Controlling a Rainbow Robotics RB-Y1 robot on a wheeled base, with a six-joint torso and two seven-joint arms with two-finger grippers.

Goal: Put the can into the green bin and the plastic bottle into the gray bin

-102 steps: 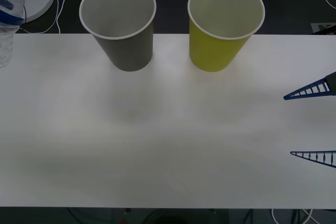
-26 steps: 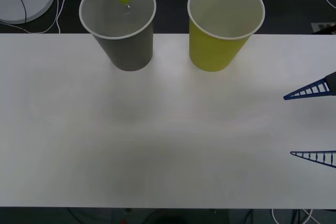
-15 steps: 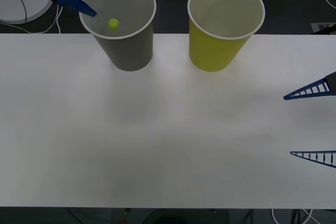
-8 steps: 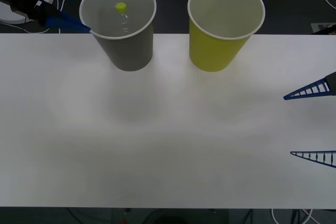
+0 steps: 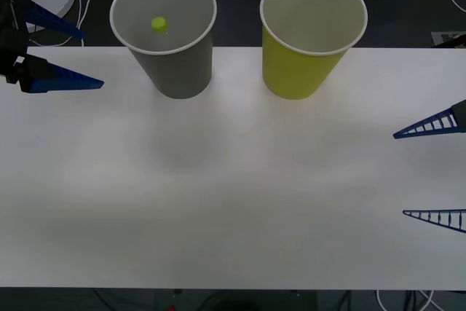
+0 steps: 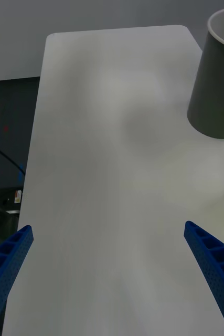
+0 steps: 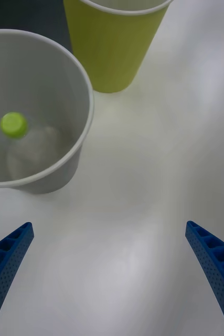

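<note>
Left gripper [image 5: 92, 58] gapes empty; clear, lime-capped plastic bottle [image 7: 22, 142] inside gray bin [image 5: 182, 71].

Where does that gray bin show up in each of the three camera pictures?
Front view: the gray bin stands at the table's far edge, left of the green bin.
Right wrist view: its outer wall shows at the picture's edge.
Left wrist view: its open mouth shows, the plastic bottle inside.
Shared landmark: the green bin beside it.

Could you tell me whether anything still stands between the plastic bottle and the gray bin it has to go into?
Nothing does: the plastic bottle already sits inside the gray bin, green cap up. The left hand is open beside that bin, and the right hand is open at the table's right edge.
</note>
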